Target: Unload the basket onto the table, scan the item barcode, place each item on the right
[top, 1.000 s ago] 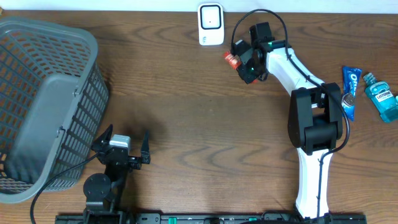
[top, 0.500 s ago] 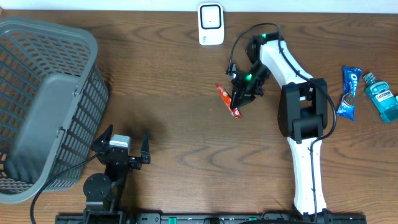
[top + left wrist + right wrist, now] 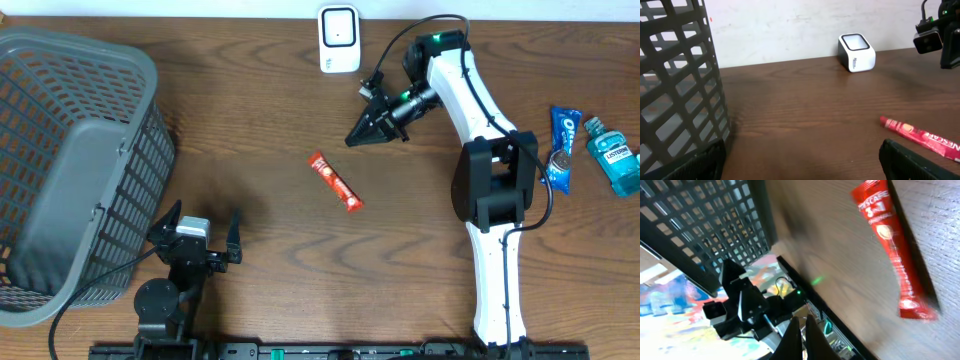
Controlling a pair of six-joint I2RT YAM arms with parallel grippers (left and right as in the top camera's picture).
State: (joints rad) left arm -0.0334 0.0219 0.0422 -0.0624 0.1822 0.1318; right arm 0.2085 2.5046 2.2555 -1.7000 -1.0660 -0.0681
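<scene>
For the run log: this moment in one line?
left gripper open | right gripper shut, empty | red sachet flat on table | scanner by far edge

The right arm (image 3: 497, 290) stretches from its base at the near edge far across, bends at the elbow and swings its wrist to the left. The right gripper (image 3: 352, 137) points left and slightly back toward the base, its jaws pressed together to a single tip with nothing between them. The left arm (image 3: 160, 300) sits folded low over its base. The left gripper (image 3: 200, 222) faces forward, jaws spread wide and empty, its dark fingers (image 3: 920, 161) filling the lower corners of the left wrist view.
</scene>
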